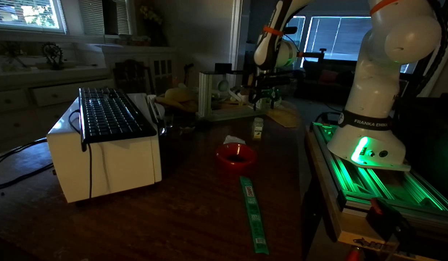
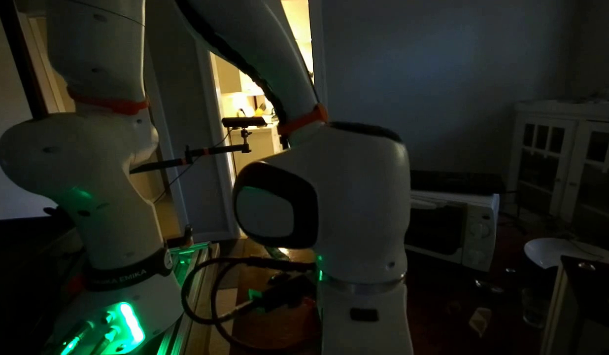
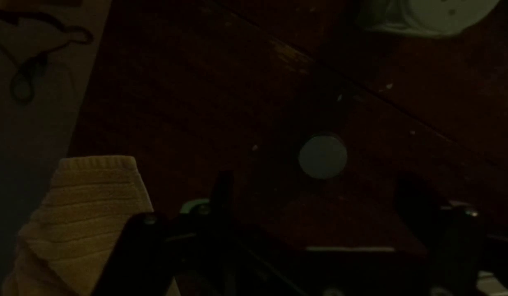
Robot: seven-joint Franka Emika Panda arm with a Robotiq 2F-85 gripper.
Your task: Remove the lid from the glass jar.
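Gripper (image 3: 317, 176): fingers spread apart
Glass jar (image 3: 430, 16): upright, perforated top showing
Pale disc (image 3: 323, 157): on table (image 3: 176, 102), apart from jar

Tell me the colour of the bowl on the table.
The bowl is glossy red, clearest in an exterior view.

In an exterior view the arm (image 1: 372, 87) stands at right, base (image 1: 376, 145) lit green, wrist (image 1: 269, 54) hanging farther off to the left; the fingers (image 3: 420, 207) point down and stand well apart.
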